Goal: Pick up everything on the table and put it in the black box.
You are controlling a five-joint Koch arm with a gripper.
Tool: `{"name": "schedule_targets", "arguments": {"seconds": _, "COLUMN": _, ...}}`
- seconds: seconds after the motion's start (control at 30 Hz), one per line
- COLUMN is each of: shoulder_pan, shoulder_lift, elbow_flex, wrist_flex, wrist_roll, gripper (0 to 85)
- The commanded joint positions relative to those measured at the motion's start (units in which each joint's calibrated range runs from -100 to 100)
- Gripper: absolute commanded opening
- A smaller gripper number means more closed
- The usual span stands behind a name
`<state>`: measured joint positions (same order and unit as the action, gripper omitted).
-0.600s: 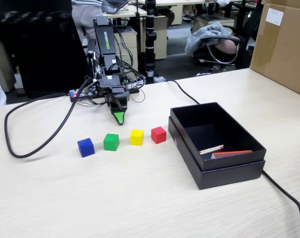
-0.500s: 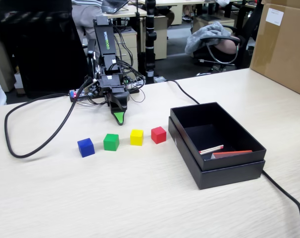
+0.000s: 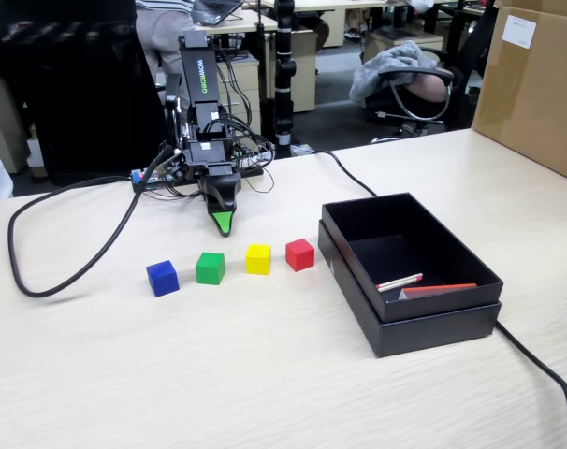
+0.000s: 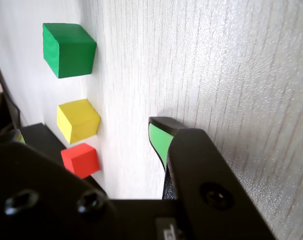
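Cubes sat in a row on your table (image 3: pixel 265 374) in the fixed view: blue cube (image 3: pixel 162 278), green cube (image 3: pixel 210 267), yellow cube (image 3: pixel 257 258) and red cube (image 3: pixel 299 253), each apart from its neighbour, all lying in front of your gripper (image 3: pixel 225 223), which pointed down at the desk just behind the green and yellow ones, touching none. Only one green-tipped jaw showed in either view, so you could not tell whether the jaws were spread or pressed together. To the right of the row stood the black box (image 3: pixel 452 323), seated in its wider base, with red-and-white sticks (image 3: pixel 400 281) lying inside. Your table was light wood-grain; a thick black cable (image 3: pixel 40 281) looped across its left side, and a brown carton (image 3: pixel 536 84) stood at the far right. Office chairs and desks filled the room behind. In the wrist view the blue cube was cut off, and the arm's dark body hid most of the box.
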<state>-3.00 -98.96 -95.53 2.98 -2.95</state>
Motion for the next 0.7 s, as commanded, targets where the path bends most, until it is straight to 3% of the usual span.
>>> {"name": "schedule_targets", "arguments": {"seconds": 0.0, "shoulder_pan": -0.3, "shoulder_lift": 0.2, "elbow_flex": -0.8, "wrist_flex": -2.4, "wrist_roll": -0.1, "gripper": 49.6}}
{"name": "schedule_targets", "arguments": {"seconds": 0.23, "shoulder_pan": -0.7, "shoulder_lift": 0.2, "elbow_flex": 1.4, "wrist_flex": -5.1, "wrist_roll": -0.3, "gripper": 49.9}}
{"name": "schedule_targets", "arguments": {"seconds": 0.5, "shoulder_pan": -0.9, "shoulder_lift": -0.3, "elbow_flex": 15.2, "wrist_flex": -24.4, "wrist_roll": 0.1, "gripper": 49.6}}
{"name": "schedule_targets", "arguments": {"seconds": 0.67, "shoulder_pan": -1.1, "shoulder_lift": 0.0, "elbow_flex": 31.2, "wrist_flex": -43.3, "wrist_roll": 0.3, "gripper": 48.7}}
